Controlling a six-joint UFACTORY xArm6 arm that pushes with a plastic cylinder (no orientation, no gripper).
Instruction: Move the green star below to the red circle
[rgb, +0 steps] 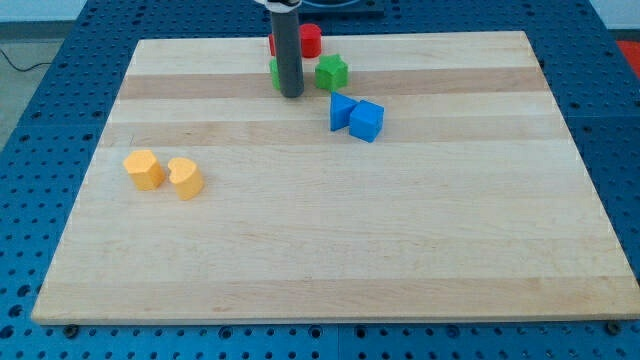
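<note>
The green star (332, 72) lies near the view's top centre, just below and right of the red circle (311, 41). My tip (291, 94) rests on the board to the left of the green star, a short gap apart. The rod hides most of a second green block (274, 73) and part of another red block (272, 44) behind it.
A blue triangular block (342, 110) and a blue cube (367, 120) sit below and right of the green star. Two yellow blocks (144, 169) (186, 177) lie at the view's left. The wooden board (330, 250) ends close above the red circle.
</note>
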